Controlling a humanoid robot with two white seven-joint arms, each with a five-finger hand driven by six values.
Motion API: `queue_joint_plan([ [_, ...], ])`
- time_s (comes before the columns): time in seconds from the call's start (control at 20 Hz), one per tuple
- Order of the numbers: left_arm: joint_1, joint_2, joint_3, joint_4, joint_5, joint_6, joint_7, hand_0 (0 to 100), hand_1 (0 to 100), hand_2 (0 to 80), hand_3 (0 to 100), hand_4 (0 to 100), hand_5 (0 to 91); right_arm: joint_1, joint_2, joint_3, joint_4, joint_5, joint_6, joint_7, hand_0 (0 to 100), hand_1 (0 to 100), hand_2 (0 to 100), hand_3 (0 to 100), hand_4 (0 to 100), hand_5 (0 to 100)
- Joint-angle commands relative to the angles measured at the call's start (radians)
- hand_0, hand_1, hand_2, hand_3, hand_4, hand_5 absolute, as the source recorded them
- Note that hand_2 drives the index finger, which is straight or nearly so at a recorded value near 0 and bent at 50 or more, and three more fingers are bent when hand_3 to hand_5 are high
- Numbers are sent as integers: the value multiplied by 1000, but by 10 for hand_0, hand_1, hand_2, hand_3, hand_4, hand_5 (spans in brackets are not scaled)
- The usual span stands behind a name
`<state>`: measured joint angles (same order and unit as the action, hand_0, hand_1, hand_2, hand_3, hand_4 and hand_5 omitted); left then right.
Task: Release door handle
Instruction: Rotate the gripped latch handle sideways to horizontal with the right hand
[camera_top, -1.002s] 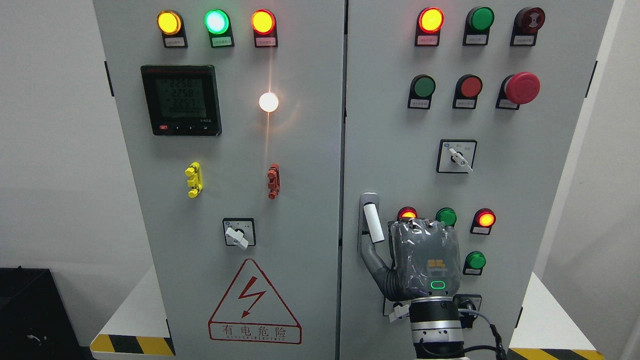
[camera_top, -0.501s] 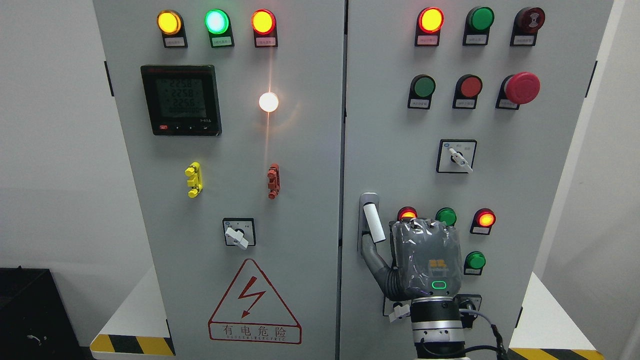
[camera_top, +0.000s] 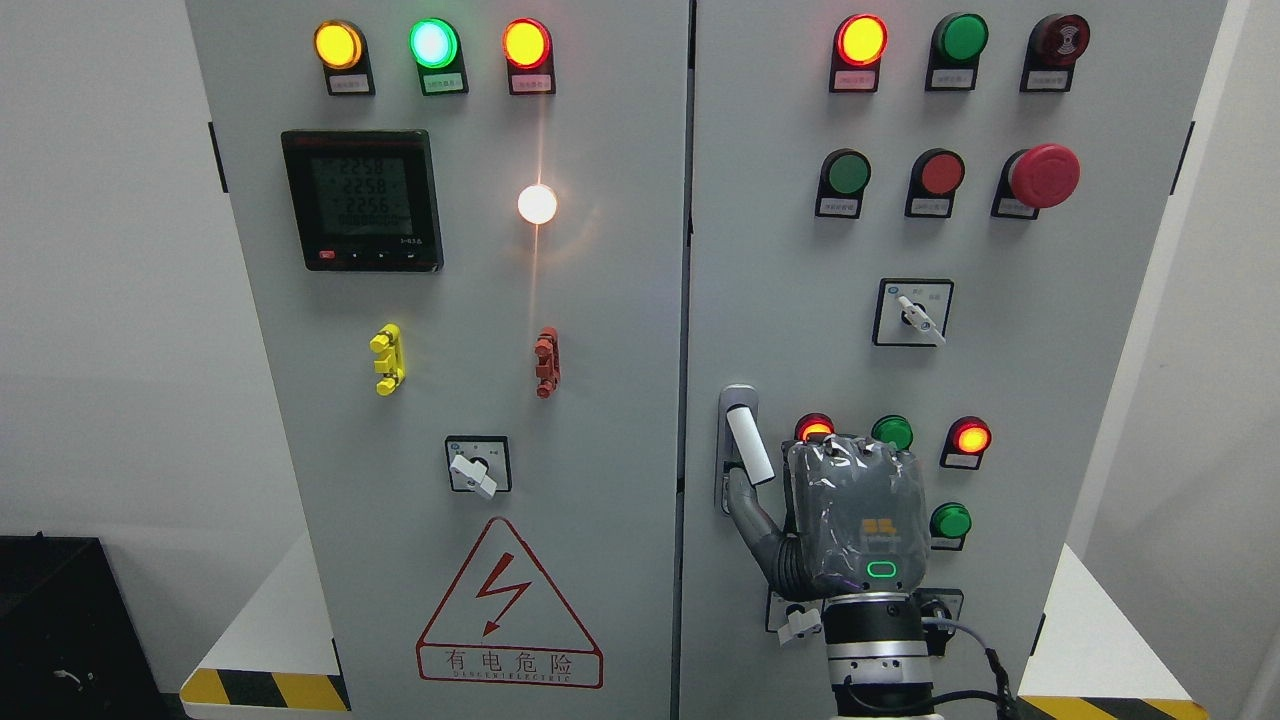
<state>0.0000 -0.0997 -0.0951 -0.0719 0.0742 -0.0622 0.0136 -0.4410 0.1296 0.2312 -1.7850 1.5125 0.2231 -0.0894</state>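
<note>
The right hand (camera_top: 850, 520) stood in front of the right cabinet door (camera_top: 1050, 380), its arm coming up from the bottom edge right of the middle. The back of the hand faced the camera, so most of the fingers were hidden behind the grey palm cover. Only the thumb (camera_top: 752, 510) showed clearly: it reached up and to the left, and its tip lay just under the lower end of the white door handle (camera_top: 748, 445). The handle was tilted a little, with its foot swung out from the metal plate near the door's left edge.

Whether the thumb was touching the handle or was already a little apart from it could not be told from this angle, and it could not be told either if the other fingers were closed or spread. In my judgement the release had not begun: nothing was visibly wrapped around the handle, yet the hand was very near to it. What was left was to open the hand and draw it clear of the door. The left hand was not seen.
</note>
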Motion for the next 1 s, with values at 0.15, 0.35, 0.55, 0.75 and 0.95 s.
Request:
queue_joint_plan([
  [0.15, 17, 0, 0, 0, 1, -1, 0, 120, 556, 0, 0, 0, 0, 1, -2, -4, -5, 0, -1, -1, 498, 454, 1000, 1000, 1000, 1000],
  [0.35, 17, 0, 0, 0, 1, -1, 0, 120, 556, 0, 0, 0, 0, 1, -4, -6, -5, 0, 2, -1, 500, 455, 1000, 1000, 1000, 1000],
  [0.55, 17, 0, 0, 0, -1, -1, 0, 120, 556, 0, 0, 0, 0, 1, -5, -6, -5, 0, 2, -1, 501, 456, 1000, 1000, 1000, 1000],
  [0.75, 17, 0, 0, 0, 1, -1, 0, 120, 556, 0, 0, 0, 0, 1, -7, -6, -5, 0, 2, -1, 504, 455, 1000, 1000, 1000, 1000],
  [0.95, 17, 0, 0, 0, 1, -1, 0, 120, 556, 0, 0, 0, 0, 1, -8, -16, -5, 0, 2, -3, 505, 455, 1000, 1000, 1000, 1000],
])
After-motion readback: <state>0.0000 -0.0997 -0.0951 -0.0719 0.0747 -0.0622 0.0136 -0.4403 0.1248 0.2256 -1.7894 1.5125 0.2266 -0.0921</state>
